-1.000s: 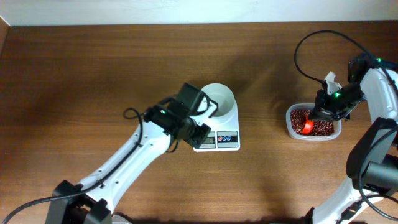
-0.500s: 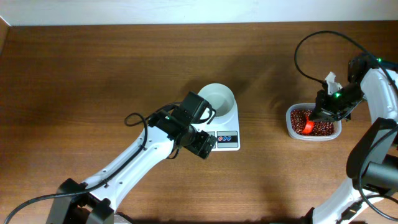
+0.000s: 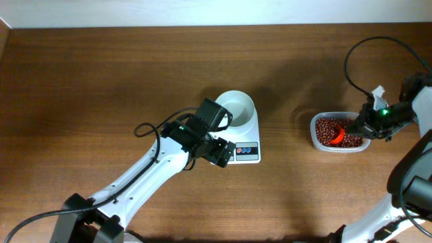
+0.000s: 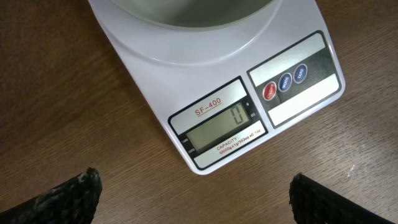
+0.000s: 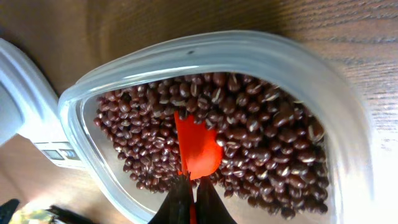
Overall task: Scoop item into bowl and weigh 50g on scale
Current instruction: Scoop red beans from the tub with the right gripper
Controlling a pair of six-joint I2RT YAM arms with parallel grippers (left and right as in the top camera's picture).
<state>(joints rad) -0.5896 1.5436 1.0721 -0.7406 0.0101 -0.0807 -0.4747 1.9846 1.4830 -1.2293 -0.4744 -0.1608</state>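
We see our left pincer (image 4: 196, 202) spread wide above the scale (image 4: 149, 62), which carries the bowl (image 3: 237, 106); our right pincer (image 5: 191, 199) grips a red scoop (image 5: 198, 146) in the beans (image 5: 261, 143) near the surface's (image 3: 101, 81) right edge.

Soft, even light lies on the table (image 3: 101, 81), shadows faint and broad; ahead of the left gripper (image 4: 202, 198) the scale (image 4: 205, 124) reads sharp, the gripper's fingertips (image 4: 68, 196) dark and blurred; beyond the right gripper (image 5: 194, 202) the beans (image 5: 261, 143) are crisp, the red scoop (image 5: 198, 149) vivid, the container (image 5: 348, 124) rim glare-hazed.
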